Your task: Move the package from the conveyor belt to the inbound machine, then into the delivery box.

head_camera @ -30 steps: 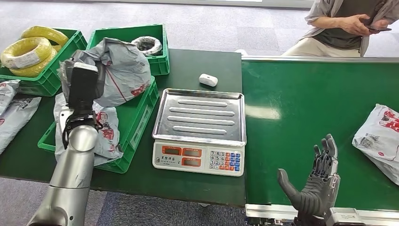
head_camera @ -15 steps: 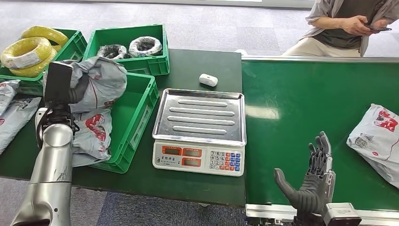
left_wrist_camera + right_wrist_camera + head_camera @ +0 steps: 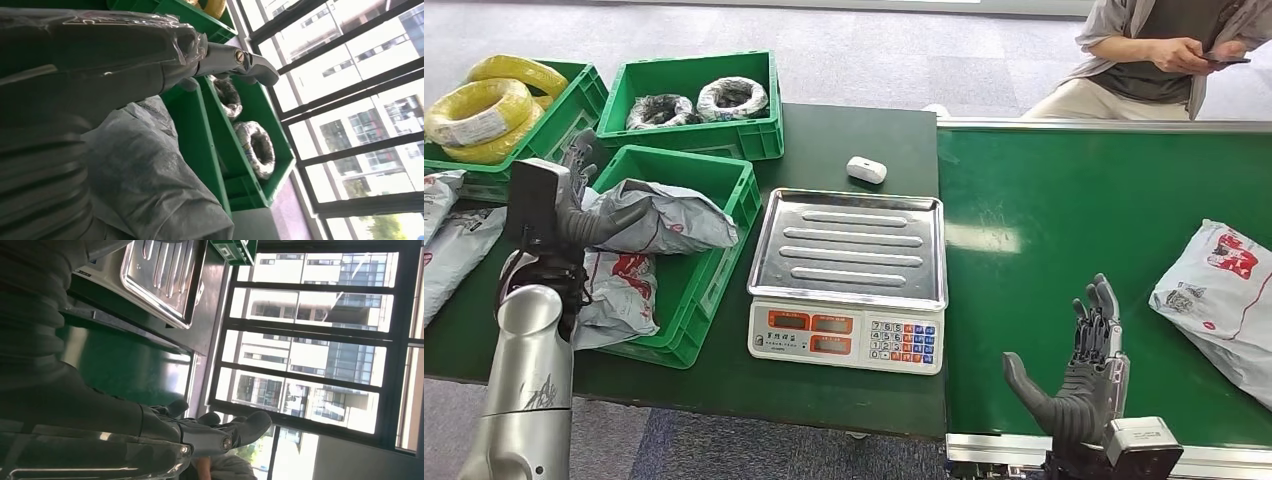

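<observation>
1. Scale (image 3: pixel 848 250) tray at centre frame is shiny ribbed metal, on a white plastic base.
2. Bags (image 3: pixel 659 215) look like crinkly grey plastic film, slightly glossy.
3. Crates (image 3: pixel 724 225) at left are hard green plastic.
4. Belt (image 3: pixel 1064 220) on the right is smooth green, a bit reflective.

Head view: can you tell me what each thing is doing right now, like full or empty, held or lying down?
Left hand: open, by a grey package in the front crate.
Right hand: open, empty, above the conveyor belt.
Package on belt: lying flat, untouched.
Scale: tray empty.
Back crate: holds wrapped coils.
Far-left crate: holds yellow coils.
Person: seated, holding a phone.
</observation>
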